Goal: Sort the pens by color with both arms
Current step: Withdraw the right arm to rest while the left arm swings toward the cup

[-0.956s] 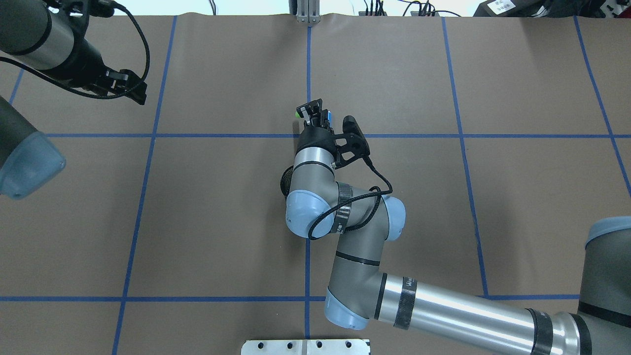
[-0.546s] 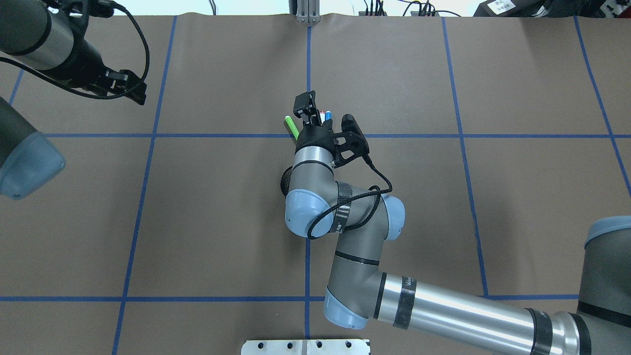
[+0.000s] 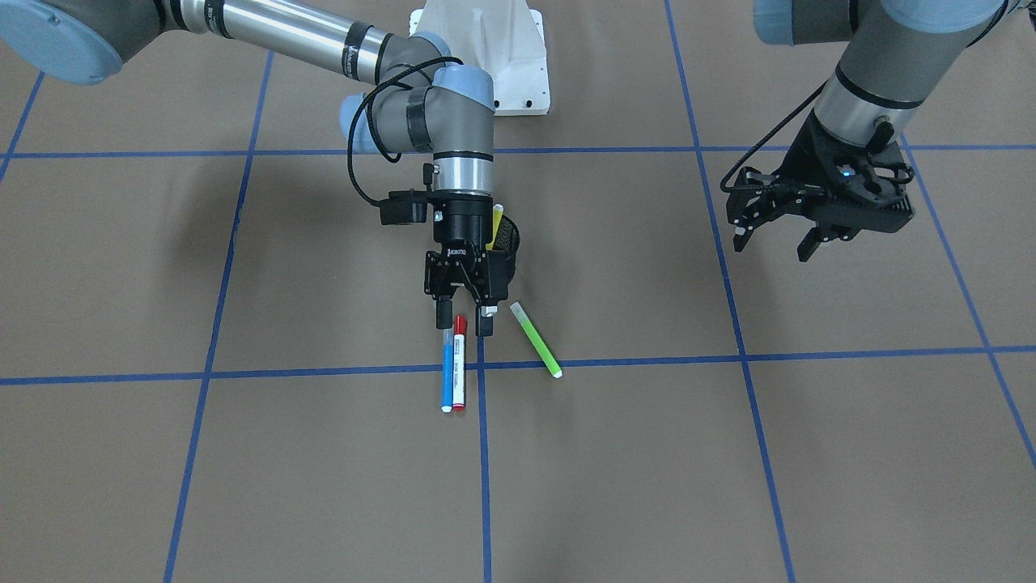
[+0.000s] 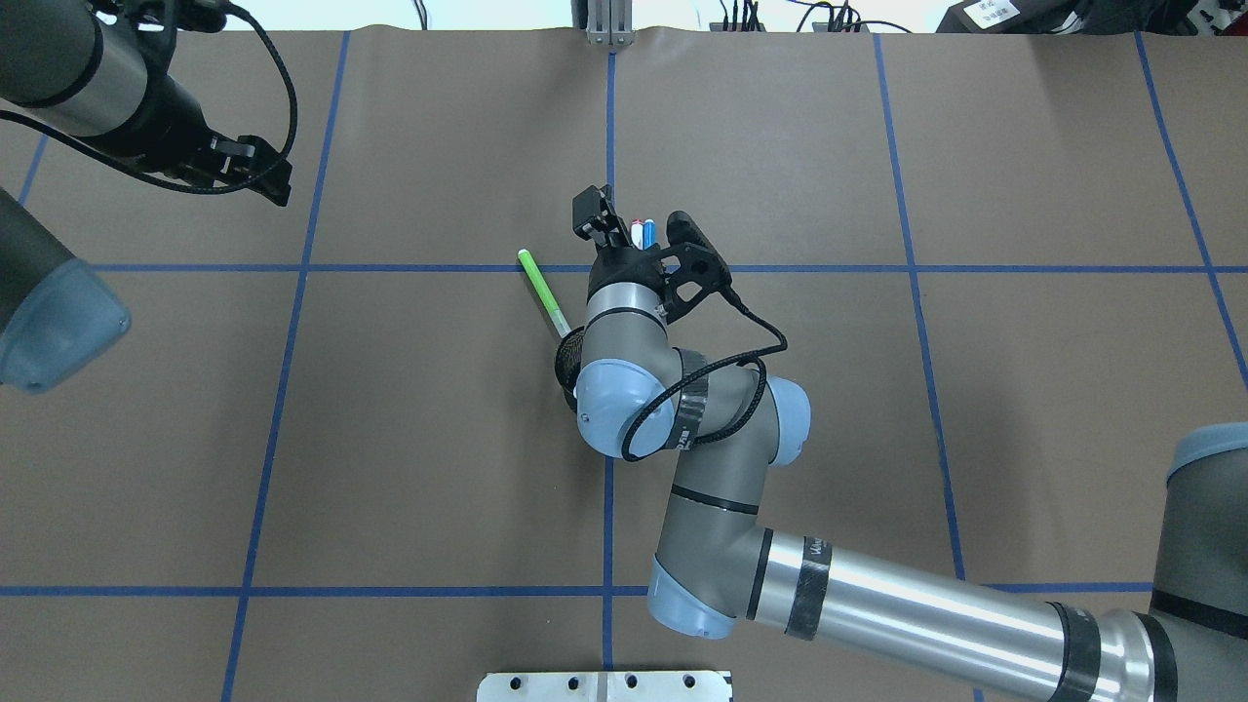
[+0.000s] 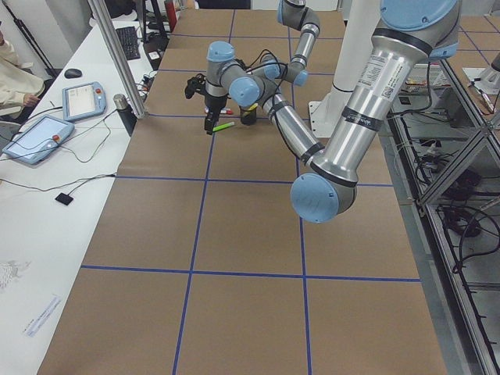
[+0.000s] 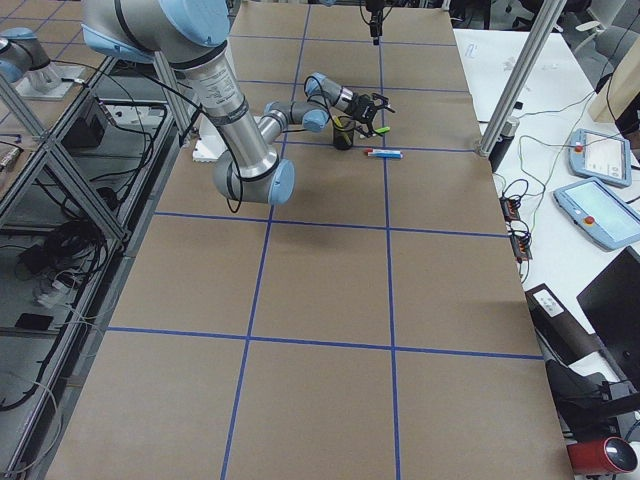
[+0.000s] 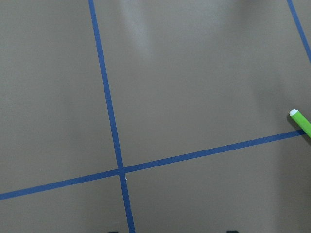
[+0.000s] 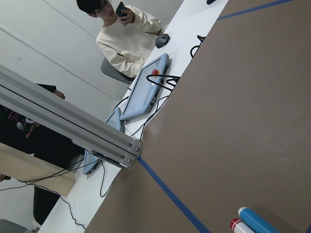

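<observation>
Green pen (image 3: 536, 339) now flat; farther from right gripper (image 3: 464, 322) than before

I'm in a robotics lab, no question. My surface (image 4: 439, 439) is wrapped in brown paper and gridded with blue tape lines (image 4: 611, 146). Off its far edge runs a white bench (image 5: 47, 234) carrying one teach pendant (image 5: 35, 139), a second pendant (image 5: 80, 98), a keyboard (image 5: 127, 41) and a mouse (image 5: 73, 73). An aluminium post (image 5: 117, 58) stands at that edge. An operator (image 8: 126, 41) in a cream sweater sits there, phone (image 8: 120, 8) up. Off my own edge there's aluminium framing (image 6: 60, 170) over tangled cables, and a white pedestal base (image 3: 486, 57).
</observation>
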`<state>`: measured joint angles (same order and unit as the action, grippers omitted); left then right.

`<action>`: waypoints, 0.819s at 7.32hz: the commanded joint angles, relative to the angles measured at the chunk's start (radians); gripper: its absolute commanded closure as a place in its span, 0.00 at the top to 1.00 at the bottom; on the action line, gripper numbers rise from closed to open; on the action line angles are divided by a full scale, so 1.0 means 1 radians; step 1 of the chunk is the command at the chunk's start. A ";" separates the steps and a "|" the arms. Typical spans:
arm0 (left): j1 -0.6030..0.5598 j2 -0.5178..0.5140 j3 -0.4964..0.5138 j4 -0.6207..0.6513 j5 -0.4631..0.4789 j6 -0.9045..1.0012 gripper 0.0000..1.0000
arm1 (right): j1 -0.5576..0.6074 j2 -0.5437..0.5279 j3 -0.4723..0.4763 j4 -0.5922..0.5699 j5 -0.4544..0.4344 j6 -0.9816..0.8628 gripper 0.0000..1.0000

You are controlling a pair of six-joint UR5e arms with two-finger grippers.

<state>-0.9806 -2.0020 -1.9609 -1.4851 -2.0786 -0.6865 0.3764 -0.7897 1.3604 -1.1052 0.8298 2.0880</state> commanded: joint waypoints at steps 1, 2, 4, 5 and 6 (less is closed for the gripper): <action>-0.001 -0.012 -0.001 0.008 0.002 -0.042 0.80 | 0.062 -0.043 0.005 0.079 0.229 -0.289 0.99; 0.000 -0.027 -0.001 0.009 0.002 -0.073 0.81 | 0.108 -0.065 0.020 0.082 0.356 -0.404 0.99; 0.005 -0.069 0.002 0.009 0.002 -0.174 0.81 | 0.211 -0.130 0.075 0.070 0.577 -0.582 0.99; 0.008 -0.086 0.004 0.009 0.002 -0.227 0.81 | 0.257 -0.158 0.097 0.055 0.671 -0.644 0.99; 0.013 -0.113 0.008 0.009 0.002 -0.282 0.81 | 0.306 -0.178 0.123 0.010 0.759 -0.722 0.99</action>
<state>-0.9727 -2.0849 -1.9570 -1.4757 -2.0770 -0.9007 0.6203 -0.9372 1.4508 -1.0551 1.4706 1.4619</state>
